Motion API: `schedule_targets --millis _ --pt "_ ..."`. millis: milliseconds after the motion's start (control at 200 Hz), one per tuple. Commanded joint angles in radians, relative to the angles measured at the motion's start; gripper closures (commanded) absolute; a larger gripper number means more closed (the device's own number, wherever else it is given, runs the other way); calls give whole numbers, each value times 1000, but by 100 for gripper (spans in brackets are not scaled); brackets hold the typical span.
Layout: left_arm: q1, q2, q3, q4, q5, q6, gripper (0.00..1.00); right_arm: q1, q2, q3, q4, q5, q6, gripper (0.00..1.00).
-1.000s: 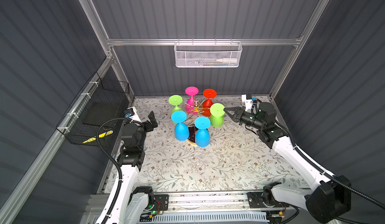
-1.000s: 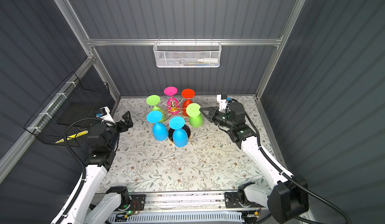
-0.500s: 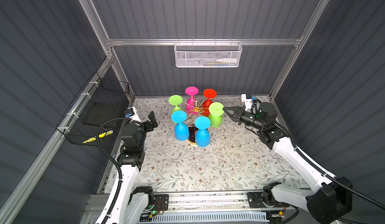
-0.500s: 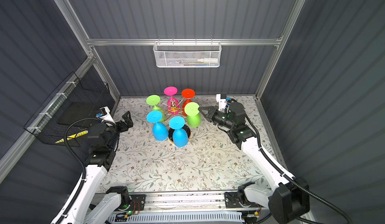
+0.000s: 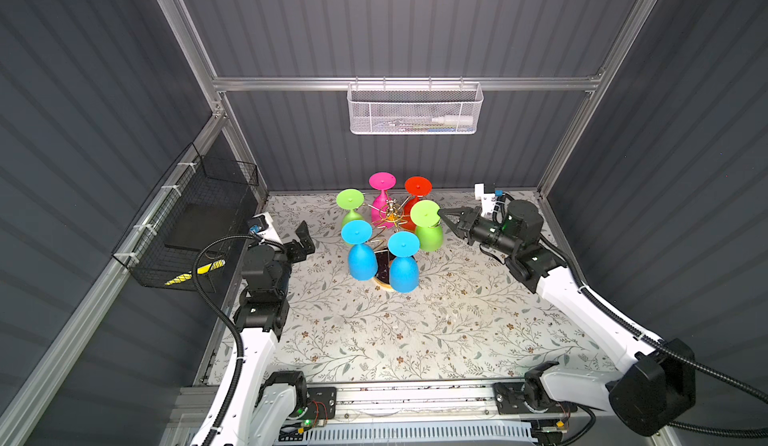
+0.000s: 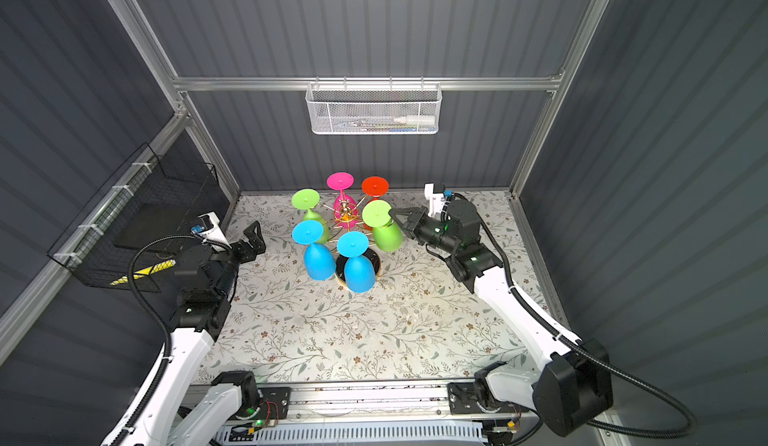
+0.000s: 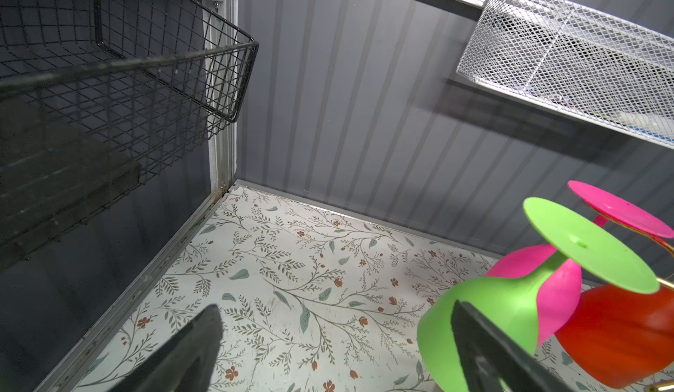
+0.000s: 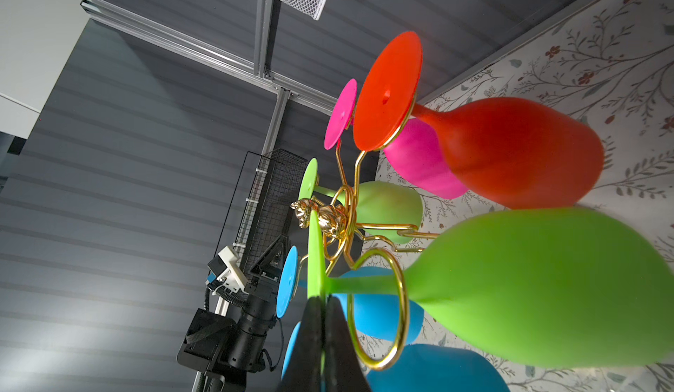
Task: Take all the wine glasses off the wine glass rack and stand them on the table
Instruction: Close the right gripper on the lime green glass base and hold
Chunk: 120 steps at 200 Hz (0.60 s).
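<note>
Blue glasses (image 5: 361, 259) are half-hiding the wine glass rack (image 5: 392, 214) from above, but the right wrist view is showing the right gripper (image 8: 322, 304) clamping the lime wine glass (image 8: 529, 291) by its foot, stem in its ring, left gripper (image 5: 305, 237) hanging open.

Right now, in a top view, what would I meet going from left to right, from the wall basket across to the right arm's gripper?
black wire basket → left gripper → left blue wine glass → gold post of the wine glass rack → right green wine glass → right gripper
</note>
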Motion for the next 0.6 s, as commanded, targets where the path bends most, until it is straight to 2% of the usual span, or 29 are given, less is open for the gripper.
schedule_targets --millis 0,595 --pt "-2 -3 -5 -3 16 -9 0 17 8 34 51 6 3 100" --pt "-2 -6 -6 -1 19 -11 0 45 -23 7 4 10 -12 100"
